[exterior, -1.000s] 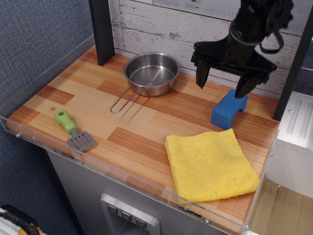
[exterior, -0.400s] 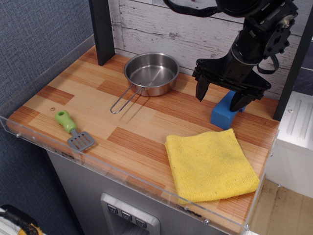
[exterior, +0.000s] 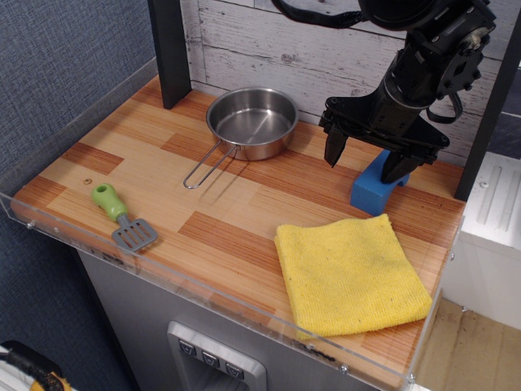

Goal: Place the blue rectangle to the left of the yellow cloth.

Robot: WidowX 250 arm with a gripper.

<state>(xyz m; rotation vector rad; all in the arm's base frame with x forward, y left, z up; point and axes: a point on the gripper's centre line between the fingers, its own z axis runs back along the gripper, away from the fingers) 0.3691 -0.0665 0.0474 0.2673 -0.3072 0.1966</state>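
One blue rectangle (exterior: 376, 186), one yellow cloth (exterior: 352, 273), one open pincer (exterior: 365, 160).

The end effector (exterior: 365, 160) covers the top and far end of the blue block (exterior: 372, 189), so whether either finger touches it cannot be told, and the right finger's tip is lost against the block. The arm above runs out of the picture at the top edge. The table (exterior: 236, 224) is cut off at its right corner by a dark post, and the yellow thing at the lower left corner is too cropped to identify.
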